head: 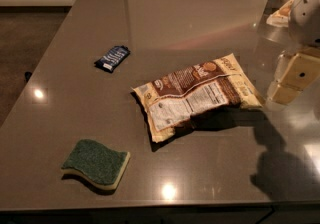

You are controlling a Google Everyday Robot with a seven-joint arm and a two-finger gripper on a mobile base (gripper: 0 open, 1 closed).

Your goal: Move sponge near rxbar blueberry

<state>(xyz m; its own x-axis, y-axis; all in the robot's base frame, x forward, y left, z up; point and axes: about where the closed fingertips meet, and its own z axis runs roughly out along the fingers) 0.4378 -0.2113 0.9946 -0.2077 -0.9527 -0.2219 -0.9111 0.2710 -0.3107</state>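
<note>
While the wavy-edged sponge [95, 163], dark green scrub face over pale yellow foam, lies flat at the near left of the grey-brown table [200, 23], its long axis runs roughly left to right. The small dark blue rxbar blueberry wrapper [112, 58] lies well apart, farther back. A large brown-and-cream snack bag [197, 95] sits between sponge and cream-coloured gripper [292, 80], which hangs at the right edge; its jaws are fully open. The sponge lies far leftward and nearer from there.
</note>
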